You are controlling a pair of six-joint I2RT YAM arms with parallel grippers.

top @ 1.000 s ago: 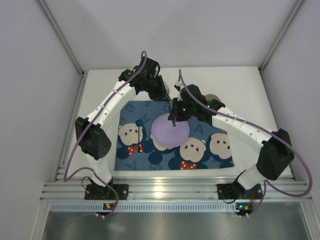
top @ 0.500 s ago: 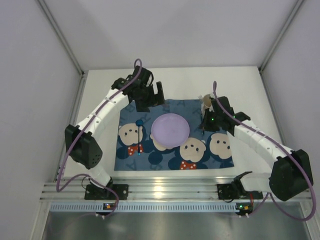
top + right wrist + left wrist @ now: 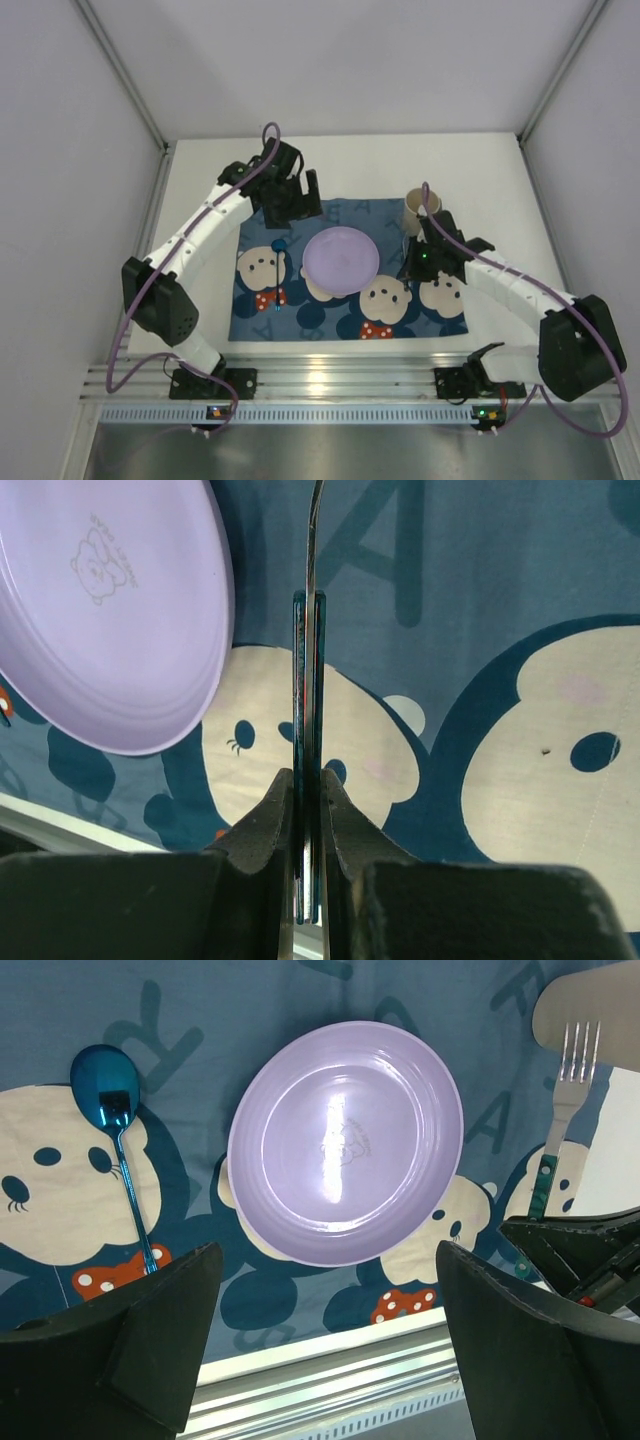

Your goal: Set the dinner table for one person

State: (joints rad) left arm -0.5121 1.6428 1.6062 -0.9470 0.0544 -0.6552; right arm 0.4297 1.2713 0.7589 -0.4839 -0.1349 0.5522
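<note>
The white dinner table carries a blue mouse-print placemat. On the mat lie a lilac plate and, to its left, a blue spoon. My left gripper hovers open over the mat's far edge, behind the plate, with nothing between its fingers. My right gripper is shut on a fork by its dark handle. It holds the fork low over the mat just right of the plate, tines pointing away.
A beige cup stands at the mat's far right corner, just beyond the fork. An aluminium rail runs along the near edge by the arm bases. Grey walls close in the table on three sides.
My left gripper has opened and drawn back to the left, away from the plate's far rim. My right gripper has carried the fork from the plate's far edge to its right side.
</note>
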